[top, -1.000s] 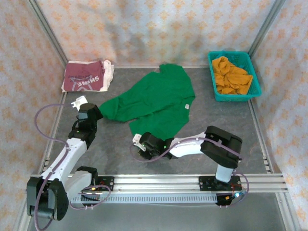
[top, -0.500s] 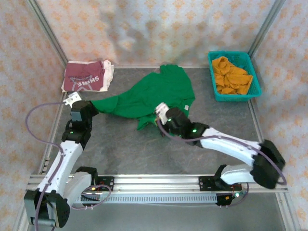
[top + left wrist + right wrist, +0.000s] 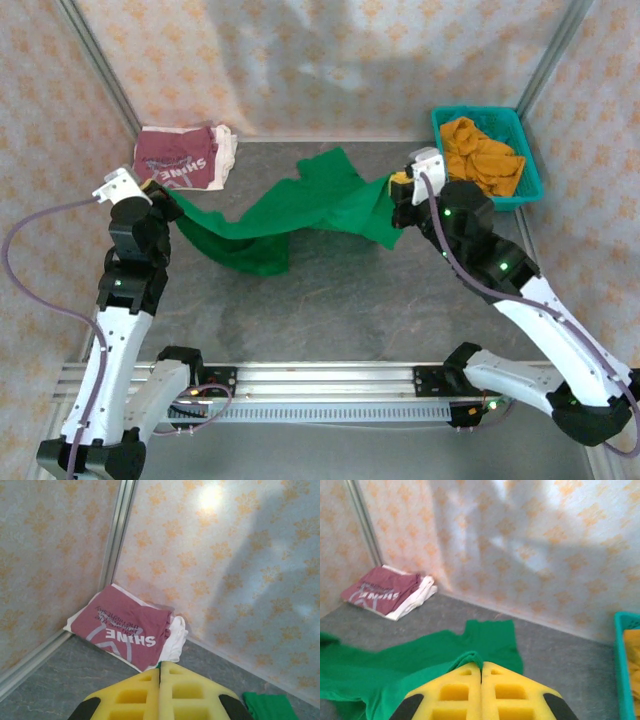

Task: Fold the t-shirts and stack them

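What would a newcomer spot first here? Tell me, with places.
The bright green t-shirt is stretched across the middle of the table, the left gripper shut on one end and the right gripper on the other. A folded maroon t-shirt lies in the far left corner. A teal basket holding orange cloth sits far right.

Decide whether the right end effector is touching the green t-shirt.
Touching. The right wrist view shows the green t-shirt pinched at the shut tips of the right end effector.
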`<act>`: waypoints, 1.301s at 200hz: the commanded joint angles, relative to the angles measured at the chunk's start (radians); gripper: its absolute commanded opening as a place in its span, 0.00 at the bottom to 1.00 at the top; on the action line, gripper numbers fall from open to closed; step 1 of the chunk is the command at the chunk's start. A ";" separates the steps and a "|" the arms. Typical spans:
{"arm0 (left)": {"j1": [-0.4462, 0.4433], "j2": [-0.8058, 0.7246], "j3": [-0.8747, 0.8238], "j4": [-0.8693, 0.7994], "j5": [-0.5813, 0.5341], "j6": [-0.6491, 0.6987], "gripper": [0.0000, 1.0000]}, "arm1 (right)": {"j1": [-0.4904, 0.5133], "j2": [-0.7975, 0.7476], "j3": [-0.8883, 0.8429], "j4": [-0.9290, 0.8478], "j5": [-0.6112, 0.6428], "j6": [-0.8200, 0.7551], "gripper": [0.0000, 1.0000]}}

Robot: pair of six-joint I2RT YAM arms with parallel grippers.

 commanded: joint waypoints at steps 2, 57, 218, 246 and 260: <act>0.009 0.029 0.025 -0.071 -0.017 0.017 0.00 | -0.009 0.008 0.077 -0.078 0.105 -0.041 0.00; 0.009 0.010 0.156 -0.112 0.091 0.103 0.00 | -0.028 -0.016 0.261 -0.107 0.302 -0.050 0.00; 0.009 -0.046 0.693 -0.420 0.355 0.213 0.00 | -0.028 0.049 0.731 -0.396 0.423 -0.009 0.00; 0.009 0.120 0.675 -0.318 0.293 0.224 0.00 | -0.056 0.290 0.901 -0.336 0.474 -0.122 0.00; 0.010 0.214 0.660 -0.250 0.272 0.236 0.00 | -0.183 0.430 1.018 -0.378 0.335 -0.066 0.00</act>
